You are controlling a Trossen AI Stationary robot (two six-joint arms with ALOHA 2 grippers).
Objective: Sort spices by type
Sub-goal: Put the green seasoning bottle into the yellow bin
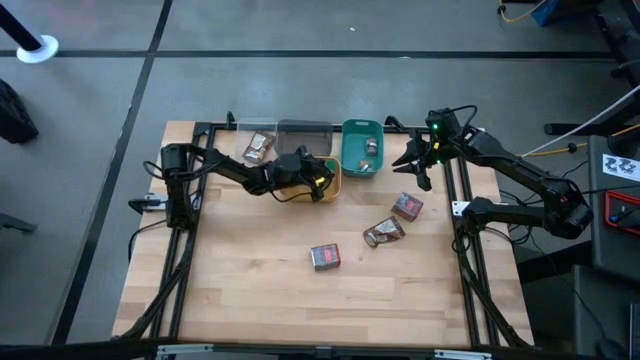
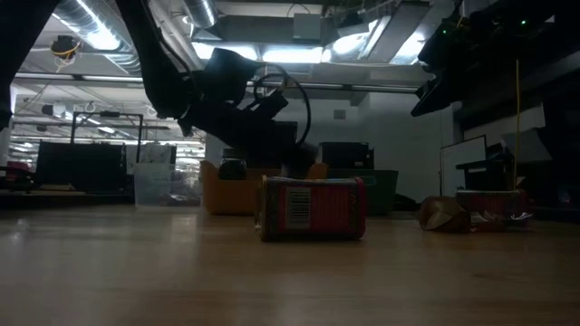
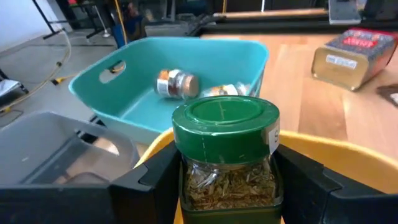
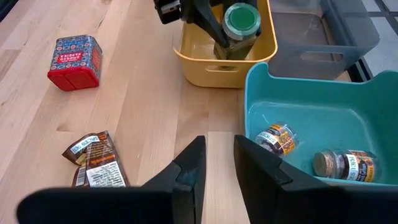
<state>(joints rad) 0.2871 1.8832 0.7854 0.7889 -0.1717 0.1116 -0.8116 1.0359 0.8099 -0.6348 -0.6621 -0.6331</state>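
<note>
High view: left gripper [image 1: 318, 183] sits at the yellow tray [image 1: 334, 180], roughly 12 o'clock of the worktop [image 1: 260, 280] centre, in the tray row along the far edge. Row runs clear tray [image 1: 252, 135], grey tray [image 1: 305, 135], teal tray [image 1: 362, 147], w/ the yellow one just in front. Right gripper [image 1: 415, 165] hangs at abt 2 o'clock, beside the teal tray. Loose on the wood: red box [image 1: 326, 256] near centre, 2nd red box [image 1: 407, 206] and a brown packet [image 1: 383, 232] at 3 o'clock of centre, both nearer the right arm.

Low view: the near red box lies on its side up front, packet off at 3 o'clock. Left arm is over the yellow tray behind it; jaws not readable here.

Left wrist view: jaws clamped on the green-capped jar [image 3: 225, 155], one finger each side of the glass. Jar upright, long axis vertical, cap up, dried herb inside. Yellow rim directly under and around it, so jar is over that tray. Teal tray beyond holds two small jars on their sides.

Right wrist view: right jaws stand a little apart w/ nothing between. Same jar seen from across, upright, inside the yellow tray's walls in the left jaws.

Judgement: the key relation is jar straight above the tray floor, axis vertical. Next move prob. lower and let go; the tray's walls should stop it rolling if it tips. The right arm is the closer one for the packet and the 2nd box.
</note>
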